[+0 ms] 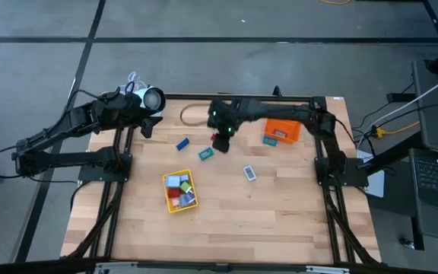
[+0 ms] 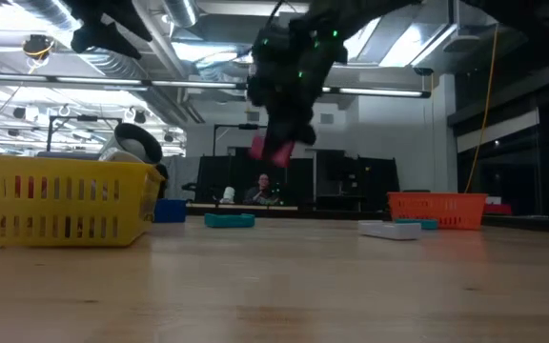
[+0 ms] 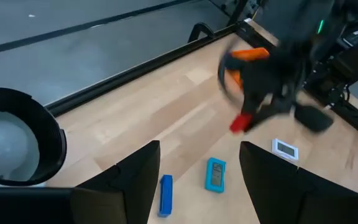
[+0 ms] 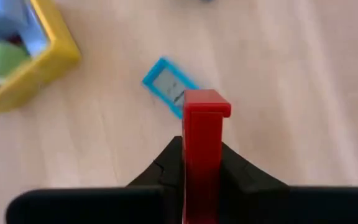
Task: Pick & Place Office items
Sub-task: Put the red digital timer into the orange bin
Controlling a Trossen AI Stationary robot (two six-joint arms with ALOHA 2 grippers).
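Wooden worktop [image 1: 226, 221] under shop lights, so going left to right: your left end effector [image 1: 147, 128] hangs over the far-left corner, its fingers a moderate way apart with nothing between them, just beside the white round device [image 1: 152, 99]. It's only waiting, so leave it there.

Next over, the yellow tray [image 1: 179, 190] sits near the middle-front with several office items already in it. Behind it a blue piece [image 1: 182, 143] and a teal piece [image 1: 206, 153] lie loose on the wood, and a pale one [image 1: 250, 173] lies farther right.

Your right end effector [image 1: 220, 142] is the busy one: it's clamped on a red piece [image 4: 202, 149], lifted clear of the surface right above the teal one. In the wrist view the red piece stands straight up between the fingers, looks like a decent centred grip.

If the yellow tray is your target, I'd carry the red piece high enough to clear the tray wall, line up over an open spot inside, lower, then let go. Don't rush the swing, that tall piece could twist.

Orange tray [image 1: 282, 131] sits far right, a piece inside.
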